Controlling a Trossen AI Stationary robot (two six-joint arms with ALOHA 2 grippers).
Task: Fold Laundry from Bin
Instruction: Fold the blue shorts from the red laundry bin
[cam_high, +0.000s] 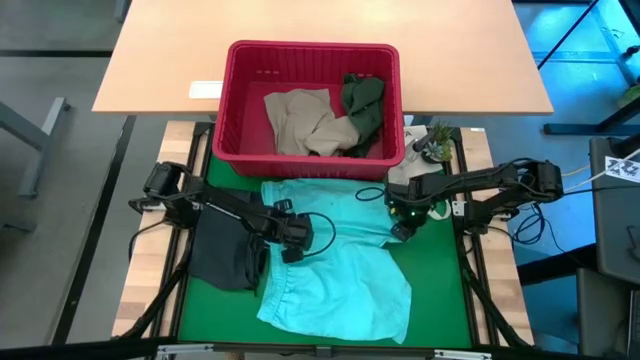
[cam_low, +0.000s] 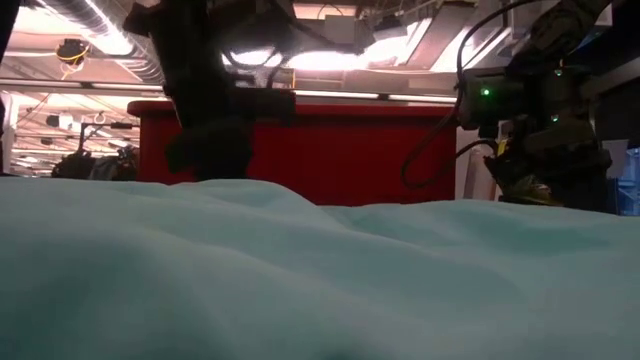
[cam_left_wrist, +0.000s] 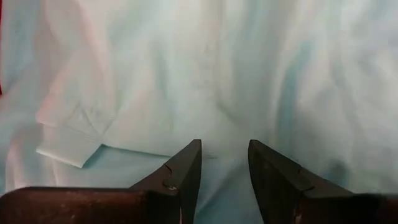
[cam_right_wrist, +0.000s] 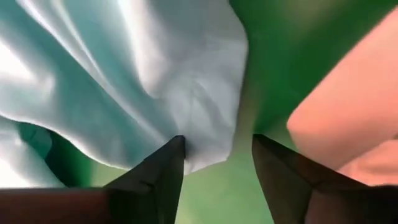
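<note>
The light teal garment (cam_high: 340, 260) lies spread on the green mat (cam_high: 440, 290), with its far edge by the bin. It fills the lower part of the low view (cam_low: 320, 270). My left gripper (cam_high: 298, 240) is open over the garment's left middle, and teal cloth shows ahead of its fingers (cam_left_wrist: 217, 74). My right gripper (cam_high: 398, 232) is open at the garment's right edge (cam_right_wrist: 205, 143). The black garment (cam_high: 225, 250) lies folded on the mat under my left arm. The red bin (cam_high: 310, 48) holds the beige garment (cam_high: 300, 120) and the dark olive garment (cam_high: 362, 105). My left gripper points down over the teal garment's flat middle (cam_left_wrist: 224, 124), fingers apart; I cannot tell whether the tips touch the cloth. My right gripper points down with one fingertip (cam_right_wrist: 174, 155) at the teal garment's right edge and the other over bare mat; I cannot tell whether it touches.
The bin stands on the far side of the mat, against a wooden table (cam_high: 150, 70) that carries a white label (cam_high: 205, 90). A small potted plant (cam_high: 435, 145) stands at the bin's right near corner. Bare mat shows to the right of the teal garment.
</note>
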